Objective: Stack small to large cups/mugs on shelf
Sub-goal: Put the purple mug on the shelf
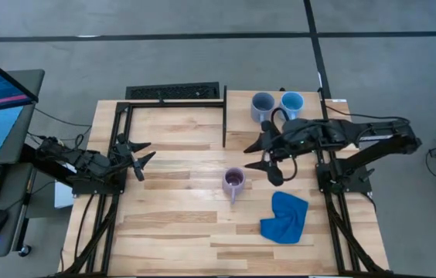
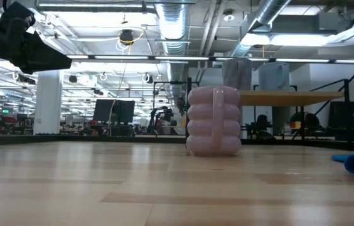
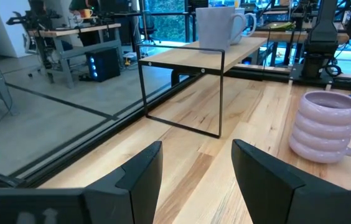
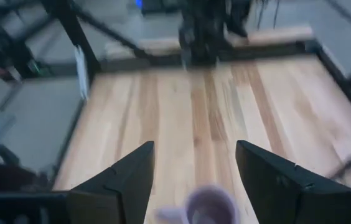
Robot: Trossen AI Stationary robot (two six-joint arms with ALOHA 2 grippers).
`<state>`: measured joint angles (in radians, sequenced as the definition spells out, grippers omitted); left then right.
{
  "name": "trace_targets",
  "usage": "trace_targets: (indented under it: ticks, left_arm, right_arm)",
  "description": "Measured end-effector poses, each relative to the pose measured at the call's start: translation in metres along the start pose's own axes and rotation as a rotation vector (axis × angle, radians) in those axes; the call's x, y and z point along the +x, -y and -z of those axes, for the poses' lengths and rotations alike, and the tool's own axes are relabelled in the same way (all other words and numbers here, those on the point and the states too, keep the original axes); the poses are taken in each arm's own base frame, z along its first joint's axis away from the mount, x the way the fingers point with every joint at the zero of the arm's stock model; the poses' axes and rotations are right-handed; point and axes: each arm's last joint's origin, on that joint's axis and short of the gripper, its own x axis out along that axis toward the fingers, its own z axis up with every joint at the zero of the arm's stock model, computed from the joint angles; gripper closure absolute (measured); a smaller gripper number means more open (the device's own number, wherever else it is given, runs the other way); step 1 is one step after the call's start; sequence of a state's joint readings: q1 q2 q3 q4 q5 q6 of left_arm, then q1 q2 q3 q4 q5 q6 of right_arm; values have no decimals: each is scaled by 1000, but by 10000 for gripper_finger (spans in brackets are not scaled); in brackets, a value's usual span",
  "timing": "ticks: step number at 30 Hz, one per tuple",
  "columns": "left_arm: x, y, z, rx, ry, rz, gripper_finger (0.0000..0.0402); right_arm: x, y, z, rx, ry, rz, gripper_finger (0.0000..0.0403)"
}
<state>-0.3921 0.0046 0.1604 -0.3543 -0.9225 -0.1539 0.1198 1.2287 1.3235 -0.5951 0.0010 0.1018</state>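
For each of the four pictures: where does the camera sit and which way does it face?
High: overhead, straight down on the table; both arms show.
Low: table height, level across at the purple mug.
Left wrist: past open left gripper toward shelf.
Right wrist: above the table, open right gripper.
All four share the purple mug.

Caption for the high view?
Right gripper open above lilac mug; two blue mugs already on shelf.
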Motion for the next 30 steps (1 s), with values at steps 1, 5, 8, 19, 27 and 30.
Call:
trace_targets:
  ticks: [1, 5, 8, 19, 27, 30]
  left_arm:
    - [0, 0, 0, 0, 0, 0, 217]
    - [0, 0, 0, 0, 0, 0, 217]
    - [0, 0, 0, 1, 0, 0, 217]
    - [0, 0, 0, 4, -3, -1, 217]
    - [0, 0, 0, 5, -4, 0, 217]
    - [0, 0, 0, 5, -4, 0, 217]
  right_arm:
    - [1, 1, 3, -1, -31, 7, 154]
    - [10, 9, 12, 13, -144, 40, 154]
    - [25, 16, 20, 39, -222, 68, 154]
    - [80, 49, 40, 94, -398, 158, 154]
    - [110, 56, 63, 104, -564, 169, 154]
    - [121, 54, 69, 100, -599, 162, 154]
